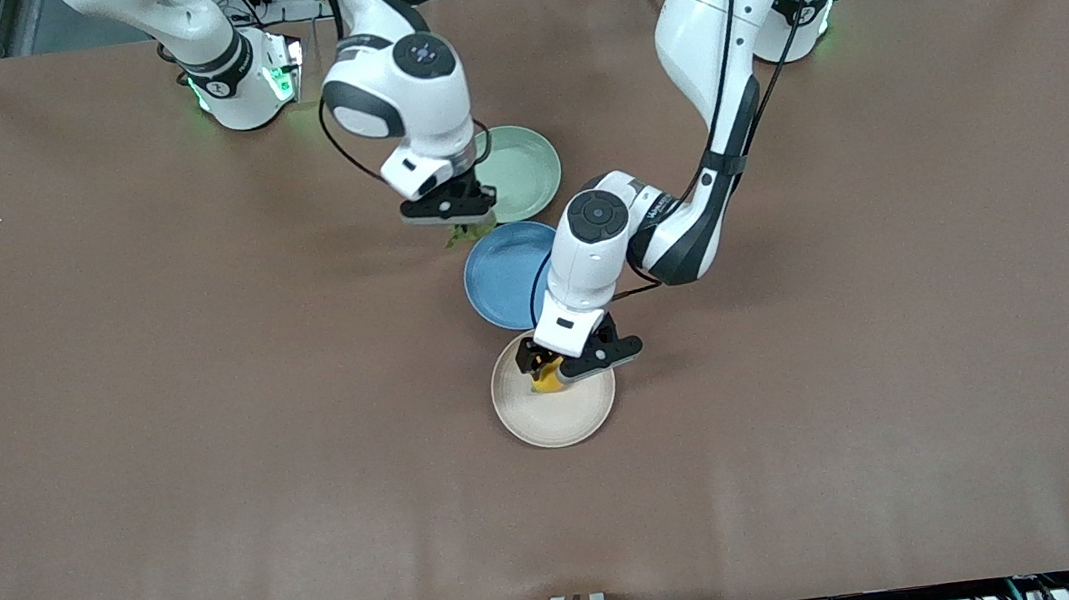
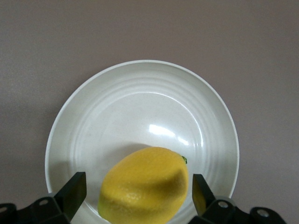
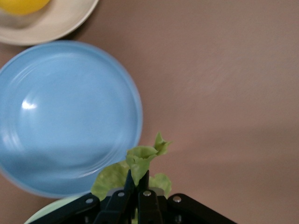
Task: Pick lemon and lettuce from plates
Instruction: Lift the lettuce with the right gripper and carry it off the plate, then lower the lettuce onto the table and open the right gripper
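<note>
The yellow lemon [image 1: 549,377] lies on the beige plate [image 1: 558,420], at the part of it closest to the blue plate. My left gripper [image 1: 554,369] is down over it. In the left wrist view the lemon [image 2: 147,186] sits between the two black fingers [image 2: 74,192] with a gap on each side, so the left gripper [image 2: 138,189] is open. My right gripper [image 1: 454,221] is shut on the green lettuce [image 1: 463,236] and holds it above the table beside the mint plate [image 1: 525,170]. The leaf [image 3: 140,158] sticks out past the closed right gripper [image 3: 139,176].
A blue plate [image 1: 504,278] lies between the mint and beige plates, partly under the left wrist; it fills much of the right wrist view [image 3: 60,116]. The brown table [image 1: 207,428] stretches wide toward both ends.
</note>
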Available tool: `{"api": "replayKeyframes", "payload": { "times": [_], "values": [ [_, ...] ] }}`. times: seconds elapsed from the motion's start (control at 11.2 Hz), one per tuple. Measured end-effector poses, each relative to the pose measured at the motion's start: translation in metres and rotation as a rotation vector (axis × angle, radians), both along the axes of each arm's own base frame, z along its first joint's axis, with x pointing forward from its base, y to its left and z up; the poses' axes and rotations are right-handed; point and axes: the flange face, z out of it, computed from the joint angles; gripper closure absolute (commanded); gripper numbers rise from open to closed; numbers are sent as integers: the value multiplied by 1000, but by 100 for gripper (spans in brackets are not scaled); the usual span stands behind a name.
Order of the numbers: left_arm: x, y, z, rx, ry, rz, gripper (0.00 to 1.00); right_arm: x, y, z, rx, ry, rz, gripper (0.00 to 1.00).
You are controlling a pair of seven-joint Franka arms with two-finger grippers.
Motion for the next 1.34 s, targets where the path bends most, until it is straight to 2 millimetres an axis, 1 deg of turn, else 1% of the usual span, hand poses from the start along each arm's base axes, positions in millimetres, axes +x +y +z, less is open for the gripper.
{"api": "replayKeyframes", "payload": {
  "times": [0.18,0.36,0.45,0.63,0.81,0.99,1.07,1.16,1.25,1.34],
  "values": [
    [-2,-2,-2,2,1,-4,0,37,-42,11,-16,58,44,100],
    [-5,-5,-4,3,2,-10,0,75,-93,23,-11,94,82,100],
    [-6,-6,-4,4,2,-11,0,95,-124,25,-19,99,105,100],
    [-6,-6,-4,3,2,-8,0,130,-192,18,-48,120,155,100],
    [-5,-5,-5,3,3,1,0,153,-258,11,-71,146,191,100],
    [-5,-4,-7,5,4,3,0,164,-310,5,-62,178,225,100],
    [-5,-4,-9,7,6,3,0,167,-330,2,-41,192,235,100],
    [-5,-4,-11,13,3,-2,45,170,-347,0,-27,194,250,100],
    [-6,-4,-11,16,0,-6,67,171,-359,-4,-23,194,255,100],
    [-6,-4,-11,11,2,9,100,173,-368,-9,-24,193,253,100]
  ]
}}
